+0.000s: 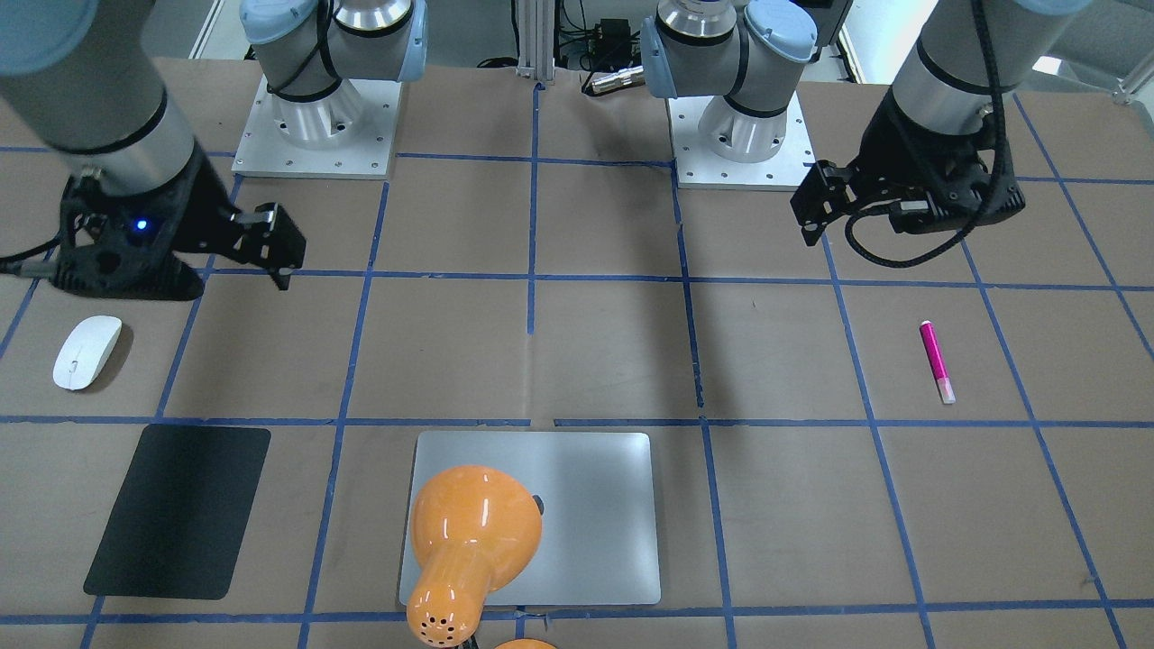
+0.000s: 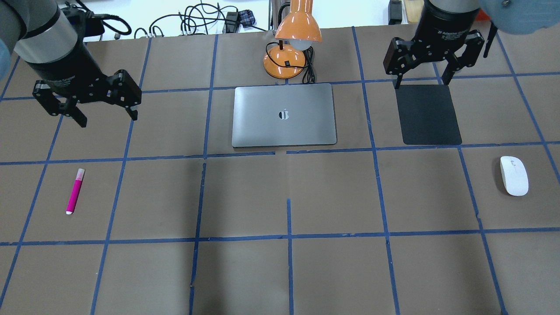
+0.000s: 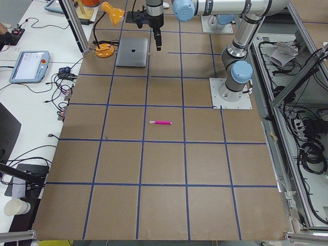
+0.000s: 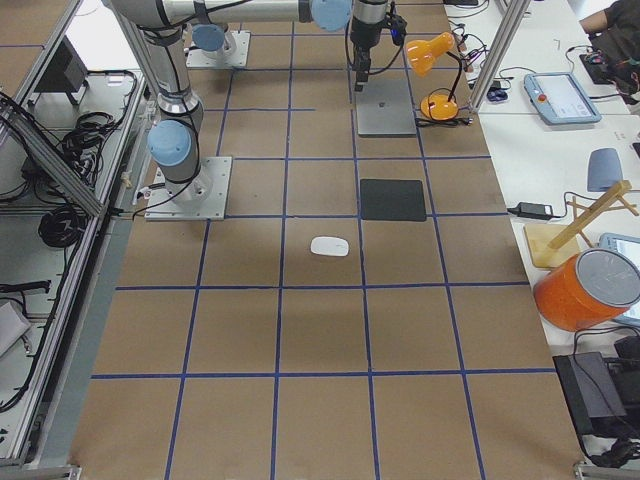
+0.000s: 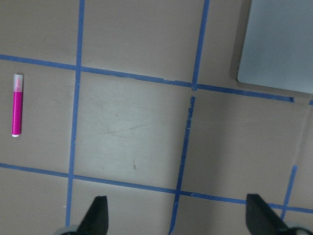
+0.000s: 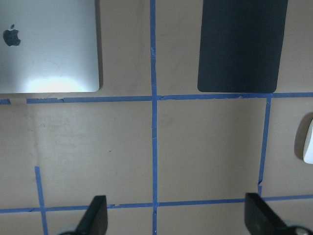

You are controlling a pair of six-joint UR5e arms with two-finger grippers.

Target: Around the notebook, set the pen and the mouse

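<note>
The silver notebook [image 2: 284, 131] lies closed at the far middle of the table, but at the near middle in the front view [image 1: 599, 514]. At the left lies the magenta pen [image 2: 75, 191] [image 5: 17, 106], flat on the paper, pale cap pointing away from me. The white mouse [image 2: 514, 175] [image 6: 308, 145] rests at the right. My left gripper [image 2: 108, 119] [image 5: 178, 215] hangs open above the table, beyond the pen and left of the notebook. Near a black pad, my right gripper [image 2: 422, 83] [image 6: 176, 213] is also open. Neither holds anything.
A matte black pad [image 2: 431, 114] lies right of the notebook. An orange desk lamp [image 2: 297, 26] stands just behind the notebook, its shade over the notebook's far edge [image 1: 473, 532]. Blue tape lines grid the brown table cover. The arm bases [image 1: 315, 126] sit at my side.
</note>
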